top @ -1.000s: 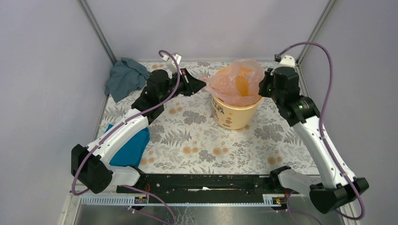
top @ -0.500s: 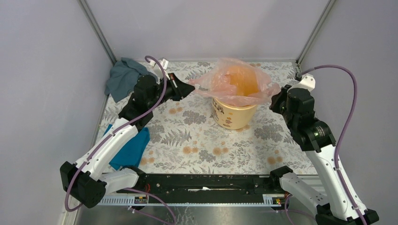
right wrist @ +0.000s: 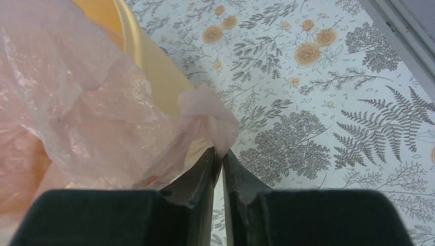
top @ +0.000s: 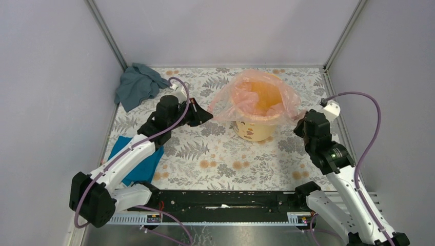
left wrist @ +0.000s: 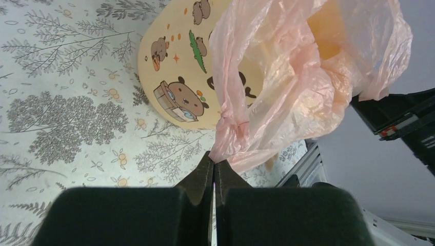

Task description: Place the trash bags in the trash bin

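The pale-pink trash bag (top: pixel 241 102) is spread open over the mouth of the yellow-orange trash bin (top: pixel 254 130), its film hanging down the cream sides. My left gripper (top: pixel 209 116) is shut on the bag's left edge, low beside the bin; the left wrist view shows the pinched film (left wrist: pixel 231 138) at my fingertips (left wrist: pixel 214 163) and the bin's printed side (left wrist: pixel 174 77). My right gripper (top: pixel 298 121) is shut on the bag's right edge, low at the bin's right; the right wrist view shows the film (right wrist: pixel 205 113) at the tips (right wrist: pixel 221 154) and the bin wall (right wrist: pixel 154 72).
A grey-blue cloth (top: pixel 137 84) lies at the back left corner. A bright blue cloth (top: pixel 141 164) lies under my left arm. The frame rail (top: pixel 336 107) runs close along the right of my right gripper. The floral mat (top: pixel 225 159) covers the table.
Both grippers have pulled the bag's edges outward and down, from above the bin to beside its rim. The bag now covers the bin's mouth and drapes over its sides.
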Robot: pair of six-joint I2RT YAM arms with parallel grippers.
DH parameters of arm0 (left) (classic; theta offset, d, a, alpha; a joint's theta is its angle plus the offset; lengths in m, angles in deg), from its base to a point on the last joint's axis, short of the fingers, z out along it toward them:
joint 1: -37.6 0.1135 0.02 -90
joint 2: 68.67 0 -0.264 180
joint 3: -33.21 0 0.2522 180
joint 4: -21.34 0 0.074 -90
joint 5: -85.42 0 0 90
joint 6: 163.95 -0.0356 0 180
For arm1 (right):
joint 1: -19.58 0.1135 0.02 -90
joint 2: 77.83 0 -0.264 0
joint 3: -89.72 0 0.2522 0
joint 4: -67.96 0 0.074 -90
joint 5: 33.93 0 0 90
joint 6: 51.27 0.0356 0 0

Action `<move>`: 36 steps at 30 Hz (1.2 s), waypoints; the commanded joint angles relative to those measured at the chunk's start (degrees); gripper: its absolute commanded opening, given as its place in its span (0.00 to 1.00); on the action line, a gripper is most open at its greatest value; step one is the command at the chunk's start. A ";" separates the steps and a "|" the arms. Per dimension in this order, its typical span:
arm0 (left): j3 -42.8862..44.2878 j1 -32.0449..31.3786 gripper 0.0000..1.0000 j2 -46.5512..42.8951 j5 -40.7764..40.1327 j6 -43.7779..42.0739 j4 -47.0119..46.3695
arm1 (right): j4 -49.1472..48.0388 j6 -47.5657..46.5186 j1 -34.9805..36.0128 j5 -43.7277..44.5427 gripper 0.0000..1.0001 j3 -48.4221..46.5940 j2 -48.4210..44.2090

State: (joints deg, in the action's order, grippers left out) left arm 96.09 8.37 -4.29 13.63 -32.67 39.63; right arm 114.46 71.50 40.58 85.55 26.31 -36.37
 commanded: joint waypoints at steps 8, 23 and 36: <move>0.91 0.32 0.06 10.96 5.38 2.46 -12.19 | -4.12 -6.76 0.01 1.12 0.34 0.17 6.98; 4.53 0.41 0.93 -4.91 -3.11 -7.13 2.90 | 9.79 -15.99 0.00 -18.31 1.00 -19.02 1.49; 15.63 1.85 0.96 11.06 -1.61 -5.52 -0.90 | 16.52 -27.52 3.82 0.20 1.00 -41.10 30.29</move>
State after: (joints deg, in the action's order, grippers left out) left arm 108.62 9.05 4.28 11.49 -39.23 43.09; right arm 127.83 49.14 41.34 74.99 -10.82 -9.84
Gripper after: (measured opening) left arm 0.975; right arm 0.994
